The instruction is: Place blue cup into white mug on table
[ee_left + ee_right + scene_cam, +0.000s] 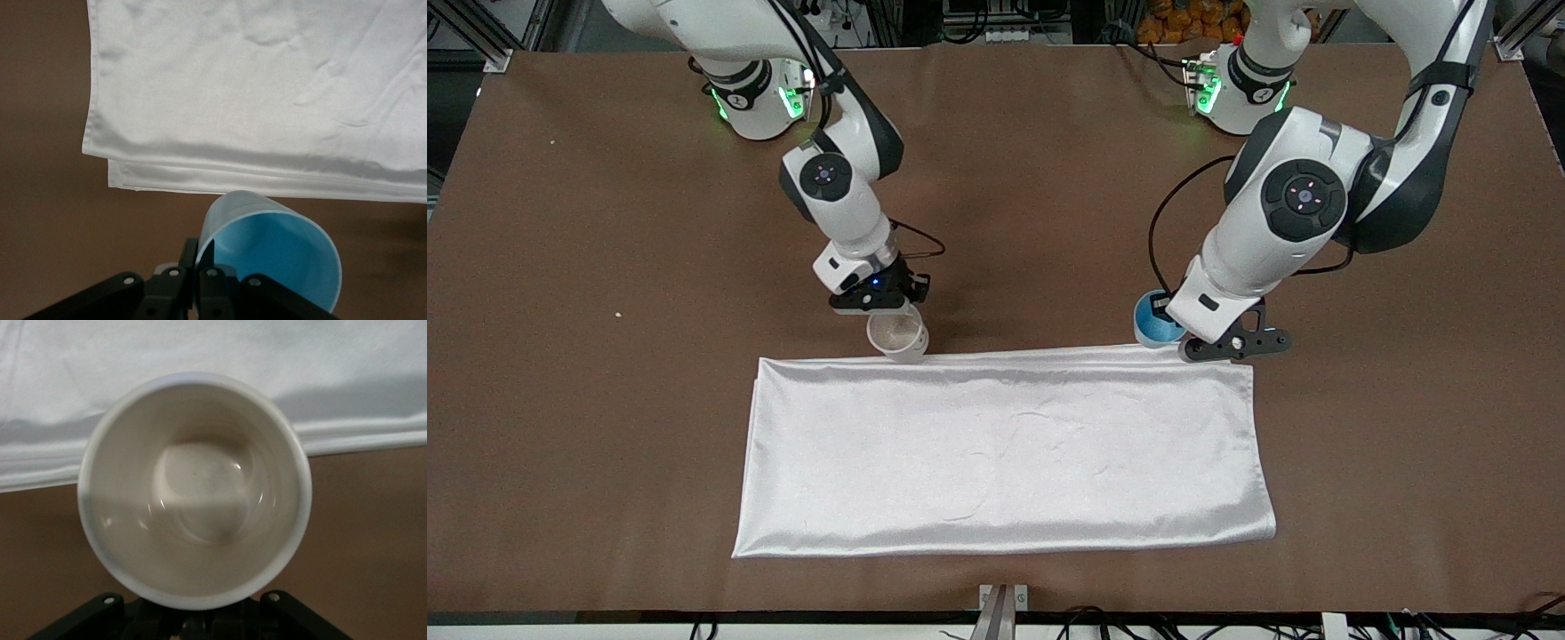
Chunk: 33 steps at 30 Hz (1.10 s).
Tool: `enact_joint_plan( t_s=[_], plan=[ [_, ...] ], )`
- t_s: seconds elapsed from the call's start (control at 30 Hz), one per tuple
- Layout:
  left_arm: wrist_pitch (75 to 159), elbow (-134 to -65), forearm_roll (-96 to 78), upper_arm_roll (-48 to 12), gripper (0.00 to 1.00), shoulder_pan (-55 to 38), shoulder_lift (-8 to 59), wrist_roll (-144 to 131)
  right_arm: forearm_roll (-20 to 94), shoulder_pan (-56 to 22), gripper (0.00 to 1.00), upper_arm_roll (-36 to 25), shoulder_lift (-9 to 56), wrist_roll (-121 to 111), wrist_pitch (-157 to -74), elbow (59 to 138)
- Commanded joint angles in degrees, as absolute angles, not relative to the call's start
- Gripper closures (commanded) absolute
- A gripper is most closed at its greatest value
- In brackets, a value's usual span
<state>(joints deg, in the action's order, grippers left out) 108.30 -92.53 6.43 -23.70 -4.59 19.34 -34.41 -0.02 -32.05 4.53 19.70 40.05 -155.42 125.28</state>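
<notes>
While both arms reach toward the middle of the table (605, 222), the right gripper is low and the left one well above the table, at the edge of the white satin cloth (1005, 453) that lies farther from the front camera.

Left gripper (1169, 331): it is positioned at the cloth corner toward the left arm's end of the table. In the left wrist view, the fingers (200, 280) are closed to a narrow gap on the rim wall of the blue cup (1152, 322), one finger inside and one outside. The cup is tilted, with its pale blue interior open to the wrist camera. It is just beside the folded cloth edge, over brown tabletop; whether its base touches the table cannot be told.

Right gripper (889, 307): it is positioned at the white mug (898, 338), toward the right arm's end of the cloth. The mug is at the cloth edge, with its mouth open to the right wrist camera and a beige-stained interior visible. The gripper body meets the mug rim, but the fingers are hidden, so their opening and any grip on the mug cannot be told.

The two vessels are well apart, at separate ends of the same cloth edge.
</notes>
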Motion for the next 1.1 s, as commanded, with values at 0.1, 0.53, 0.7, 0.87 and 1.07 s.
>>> enact_joint_plan(
  t_s=[0.1,0.53,0.7,0.87,1.07],
  plan=[
    [107.0,-93.0,5.8,-23.7,1.0,-4.7,19.8,-36.1,0.0,-38.5,1.0,4.0,18.0,47.0,-155.8,127.4],
    [106.9,-93.0,6.0,-23.7,1.0,-5.1,20.4,-36.0,-0.1,-44.6,1.0,4.0,18.4,54.6,-155.7,127.5],
    [106.9,-93.3,6.2,-23.6,1.0,-4.2,20.6,-35.7,-0.2,-45.3,1.0,3.9,18.9,55.8,-155.7,127.5],
    [106.5,-93.5,6.2,-23.5,1.0,-4.1,21.2,-35.7,-0.3,-46.3,1.0,3.9,20.2,56.9,-155.9,127.4],
    [106.4,-93.5,6.3,-23.3,1.0,-4.0,21.3,-35.7,-0.4,-46.8,1.0,3.8,20.9,58.4,-155.9,127.3]
  ],
)
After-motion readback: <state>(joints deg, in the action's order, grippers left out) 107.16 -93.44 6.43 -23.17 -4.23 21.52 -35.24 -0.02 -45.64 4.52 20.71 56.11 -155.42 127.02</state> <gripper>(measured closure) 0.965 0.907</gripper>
